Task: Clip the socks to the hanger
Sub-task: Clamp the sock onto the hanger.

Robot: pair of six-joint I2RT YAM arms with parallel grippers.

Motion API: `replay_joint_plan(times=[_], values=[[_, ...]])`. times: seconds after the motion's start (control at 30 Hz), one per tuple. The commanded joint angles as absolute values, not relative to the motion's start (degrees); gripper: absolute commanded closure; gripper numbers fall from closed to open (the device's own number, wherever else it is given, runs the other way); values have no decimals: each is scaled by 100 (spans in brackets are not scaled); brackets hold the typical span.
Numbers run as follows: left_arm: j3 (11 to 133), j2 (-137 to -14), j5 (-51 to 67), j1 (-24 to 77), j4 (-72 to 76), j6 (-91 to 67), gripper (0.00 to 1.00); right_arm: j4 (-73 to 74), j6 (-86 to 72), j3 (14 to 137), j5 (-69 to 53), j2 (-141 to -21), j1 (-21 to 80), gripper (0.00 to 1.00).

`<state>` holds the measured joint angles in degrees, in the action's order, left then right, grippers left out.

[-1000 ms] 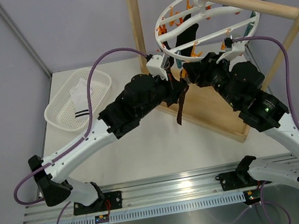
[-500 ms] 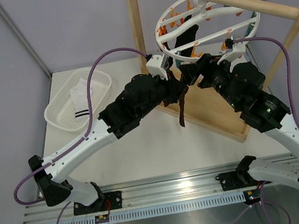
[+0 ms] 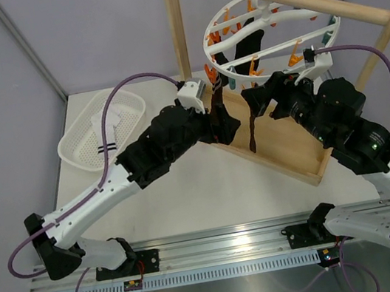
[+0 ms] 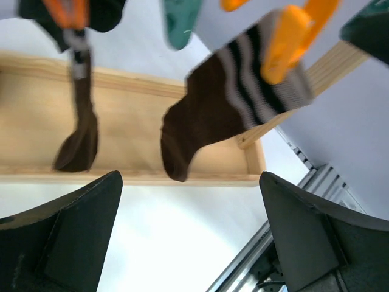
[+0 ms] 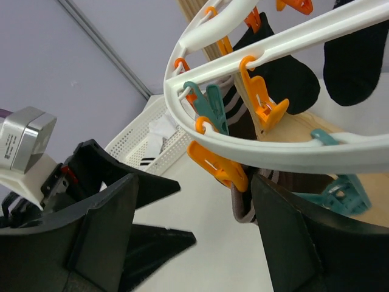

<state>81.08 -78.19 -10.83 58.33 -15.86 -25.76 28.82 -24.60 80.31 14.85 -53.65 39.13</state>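
Observation:
The round white hanger (image 3: 272,24) hangs by its hook from the wooden frame's top bar. A dark brown sock with a striped cuff (image 4: 206,115) dangles from an orange clip (image 4: 292,39), free of both grippers. It shows in the top view as the brown sock (image 3: 252,127). A second brown sock (image 4: 76,137) hangs to its left, and black socks (image 5: 285,79) hang further in. My left gripper (image 3: 231,126) is open and empty, just left of and below the ring; the left gripper (image 4: 191,243) holds nothing. My right gripper (image 3: 258,98) is open beside the clipped cuff (image 5: 243,207), its fingers (image 5: 304,243) apart from it.
A white mesh basket (image 3: 80,154) at the far left holds a white sock with black stripes (image 3: 106,127). The wooden frame's base board (image 3: 293,148) lies under the hanger, its upright post (image 3: 176,29) just behind my left gripper. Teal and orange clips (image 5: 209,103) dangle from the ring.
Both grippers have opened and let go. The striped-cuff sock now hangs from the orange clip alone and has swung right. The left arm has drawn back to the left, the right arm slightly right.

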Motion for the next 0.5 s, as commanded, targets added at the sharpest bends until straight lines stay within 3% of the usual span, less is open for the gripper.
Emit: replay_joint_plan(times=[0.0,0.2,0.47], values=[[7824,-7225,-1178,5399,-1853,-2663,1,3732,-2250,8629,1432,-5195,3876,17],[7252,-6671,-528,4133,-2653,-2479,1,4990,-2022,9605,1959,-5326,3876,17],[6523,-6434,-783,2260,-3621,-1706,1,4966,-1073,9703,3217,-5360,3867,13]])
